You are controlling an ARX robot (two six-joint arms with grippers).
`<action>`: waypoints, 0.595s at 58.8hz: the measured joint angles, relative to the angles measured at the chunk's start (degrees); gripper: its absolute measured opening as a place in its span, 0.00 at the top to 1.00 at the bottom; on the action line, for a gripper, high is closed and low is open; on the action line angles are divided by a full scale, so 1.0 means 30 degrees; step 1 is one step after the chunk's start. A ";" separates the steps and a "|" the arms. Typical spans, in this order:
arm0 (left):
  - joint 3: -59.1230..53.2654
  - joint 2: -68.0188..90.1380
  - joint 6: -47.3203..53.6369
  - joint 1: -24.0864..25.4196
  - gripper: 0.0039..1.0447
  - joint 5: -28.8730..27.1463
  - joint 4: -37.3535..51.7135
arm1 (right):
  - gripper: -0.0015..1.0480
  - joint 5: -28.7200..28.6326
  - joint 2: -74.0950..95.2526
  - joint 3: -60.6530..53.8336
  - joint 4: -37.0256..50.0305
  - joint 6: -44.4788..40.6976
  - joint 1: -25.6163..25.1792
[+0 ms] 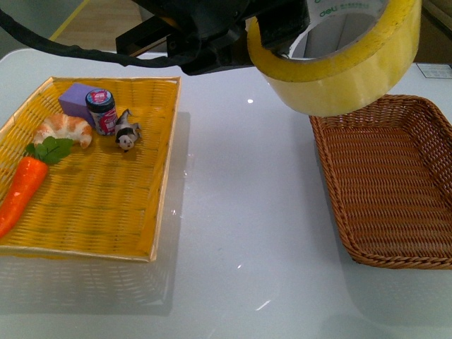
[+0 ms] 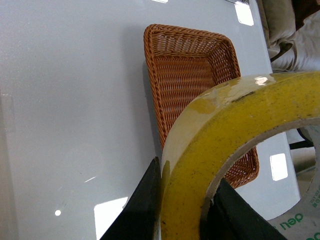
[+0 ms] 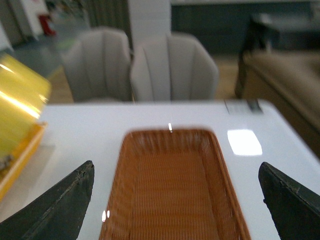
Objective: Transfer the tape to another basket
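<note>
Left tool [image 2: 184, 202]: clamped on your glossy yellow tape roll [image 1: 339, 70]. Right tool [image 3: 175, 170]: spread, facing woven basket [image 3: 170, 134], seen only wrist-side.

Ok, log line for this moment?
left gripper shut on tape, aloft | right gripper open, empty | basket empty | tape not yet placed

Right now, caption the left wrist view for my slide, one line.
Left gripper clamps the yellow tape roll, the brown wicker basket lying empty on the white table beyond.
</note>
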 joint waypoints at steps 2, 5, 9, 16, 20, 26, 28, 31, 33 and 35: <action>0.0000 -0.0066 0.0015 -0.0051 0.85 0.0073 -0.0022 | 0.09 -0.0306 0.0969 0.0437 -0.0022 0.0707 -0.0087; 0.0000 -0.0109 0.0036 -0.0102 0.85 0.0124 -0.0066 | 0.09 -0.1100 0.1974 0.1013 0.0437 0.1341 -0.0211; 0.0000 -0.0160 0.0066 -0.0117 0.85 0.0138 -0.0160 | 0.09 -0.2871 0.3286 0.1858 0.1749 0.2295 -0.0568; -0.0007 -0.0364 0.0146 -0.0204 0.85 0.0226 -0.0393 | 0.09 -0.6178 0.5850 0.2688 0.5639 0.3898 -0.0823; -0.0007 -0.0466 0.0168 -0.0248 0.85 0.0233 -0.0452 | 0.09 -0.7672 0.7373 0.2703 0.7832 0.4787 -0.0554; -0.0007 -0.0546 0.0182 -0.0350 0.85 0.0321 -0.0539 | 0.09 -0.8546 0.9959 0.2703 1.1183 0.5384 0.0619; -0.0007 -0.0561 0.0197 -0.0386 0.85 0.0408 -0.0597 | 0.09 -0.8910 1.1030 0.2703 1.2590 0.5537 0.1260; -0.0007 -0.0561 0.0204 -0.0408 0.85 0.0517 -0.0641 | 0.09 -0.9289 1.2123 0.2703 1.4032 0.5770 0.1843; -0.0007 -0.0568 0.0211 -0.0408 0.85 0.0532 -0.0670 | 0.09 -0.9377 1.2604 0.2710 1.4673 0.5792 0.2091; -0.0007 -0.0576 0.0211 -0.0408 0.85 0.0561 -0.0685 | 0.09 -0.9464 1.3041 0.2718 1.5242 0.5829 0.2310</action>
